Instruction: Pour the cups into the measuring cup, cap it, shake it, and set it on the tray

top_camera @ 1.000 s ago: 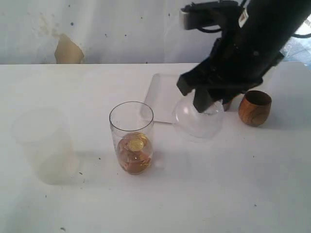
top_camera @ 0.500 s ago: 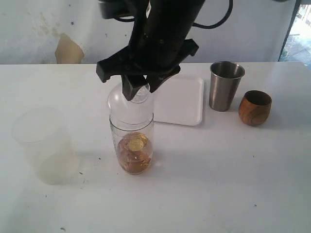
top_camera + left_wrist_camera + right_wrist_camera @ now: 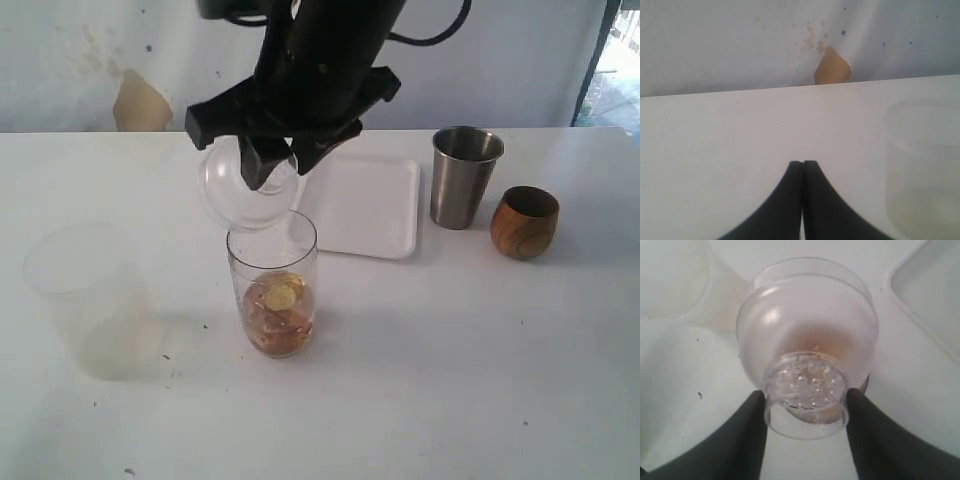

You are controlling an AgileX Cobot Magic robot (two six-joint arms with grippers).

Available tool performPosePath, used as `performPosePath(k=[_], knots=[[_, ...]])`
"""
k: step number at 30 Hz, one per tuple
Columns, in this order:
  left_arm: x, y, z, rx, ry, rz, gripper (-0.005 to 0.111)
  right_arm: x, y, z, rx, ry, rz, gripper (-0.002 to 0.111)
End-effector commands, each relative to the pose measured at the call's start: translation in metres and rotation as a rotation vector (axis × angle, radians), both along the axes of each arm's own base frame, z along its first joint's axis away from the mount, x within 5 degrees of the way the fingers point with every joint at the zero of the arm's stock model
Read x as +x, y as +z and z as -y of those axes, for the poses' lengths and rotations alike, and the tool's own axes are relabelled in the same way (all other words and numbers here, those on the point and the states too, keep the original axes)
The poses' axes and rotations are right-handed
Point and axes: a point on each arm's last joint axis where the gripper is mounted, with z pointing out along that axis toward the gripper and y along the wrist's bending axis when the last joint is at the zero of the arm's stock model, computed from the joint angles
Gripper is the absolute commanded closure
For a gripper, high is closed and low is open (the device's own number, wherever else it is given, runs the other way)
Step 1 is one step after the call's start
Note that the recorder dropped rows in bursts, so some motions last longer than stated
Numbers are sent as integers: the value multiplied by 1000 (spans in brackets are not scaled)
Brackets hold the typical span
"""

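- Just above the measuring cup [image 3: 272, 290], the right tool [image 3: 268, 165] grips the clear cap [image 3: 245, 190] by its neck. The cap is tilted, off to the rim's left.
- That cup stands mid-scene on the bench [image 3: 450, 380], with the tray [image 3: 365, 205] beyond it to the right.
- Left tool [image 3: 802, 167]: tips pressed together, holding nothing.

The two black jaws of the left gripper [image 3: 802, 167] are pressed together, with only a thin line visible between them. They are above a white bench [image 3: 715, 130]. To one side of them a wide frosted plastic cup [image 3: 922, 165] stands on the bench, partly cut by the picture edge. Beyond the bench is a pale wall [image 3: 730, 40] with small dark specks and a brown patch [image 3: 832, 69] just at the bench's far edge.
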Motion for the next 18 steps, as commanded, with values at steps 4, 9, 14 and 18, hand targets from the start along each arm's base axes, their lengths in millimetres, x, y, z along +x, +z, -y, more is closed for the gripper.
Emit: performPosePath(k=[4, 9, 14, 18], knots=[[0, 0, 0, -11, -1, 2, 107, -22, 28, 18, 64, -12, 22, 108], [0, 0, 0, -11, -1, 2, 107, -47, 24, 38, 39, -10, -2, 108], [0, 0, 0, -11, -1, 2, 107, -60, 12, 48, 0, -11, -30, 108], [0, 0, 0, -11, -1, 2, 107, -52, 1, 46, -55, -19, -28, 108]])
